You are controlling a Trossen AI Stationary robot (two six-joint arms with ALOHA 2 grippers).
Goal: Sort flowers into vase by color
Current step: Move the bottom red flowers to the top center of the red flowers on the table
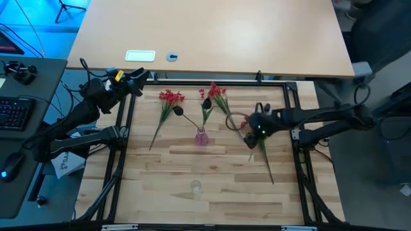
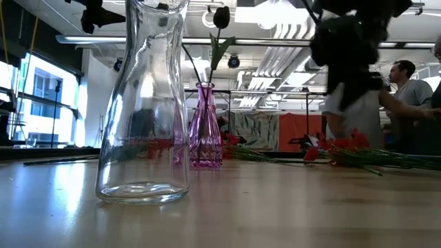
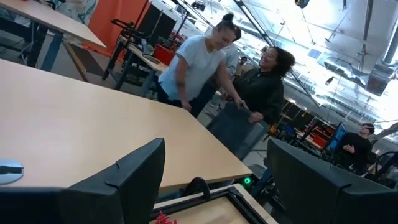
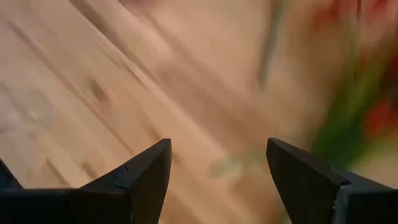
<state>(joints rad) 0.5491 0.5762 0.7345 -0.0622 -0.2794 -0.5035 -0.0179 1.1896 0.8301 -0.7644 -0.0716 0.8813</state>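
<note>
High view puts the right claw (image 1: 255, 128) right of centre in the frame, low over the worktop (image 1: 212, 173), above a flower (image 1: 264, 154) whose green stem runs down and right from under it. The right wrist view shows its two fingers (image 4: 149, 177) spread wide with bare wood between them and nothing gripped; blurred green and red lie off to one side.

Just left of that claw, a red bunch (image 1: 218, 95) lies flat near the upper centre of the frame, its stems reaching toward the claw. Further left, at centre, stands a small pink vase (image 1: 201, 136). It holds dark-headed flowers: one head (image 1: 207, 102) rises above it in the high view and another (image 1: 178, 111) leans to the upper left. In the low view the pink vase (image 2: 205, 127) stands upright with a dark tulip head (image 2: 221, 17) on a stem above its mouth.

Another red bunch (image 1: 168, 102) lies on the wood left of the pink vase, stems pointing to the lower left.

A clear glass vase (image 1: 195, 187) stands below the pink one, in the lower centre of the frame. The low view shows it close up (image 2: 143, 103), upright, with nothing in it.

The left claw (image 1: 136, 82) waits at the upper left edge of the worktop, fingers (image 3: 134, 180) wide apart and holding nothing.
</note>
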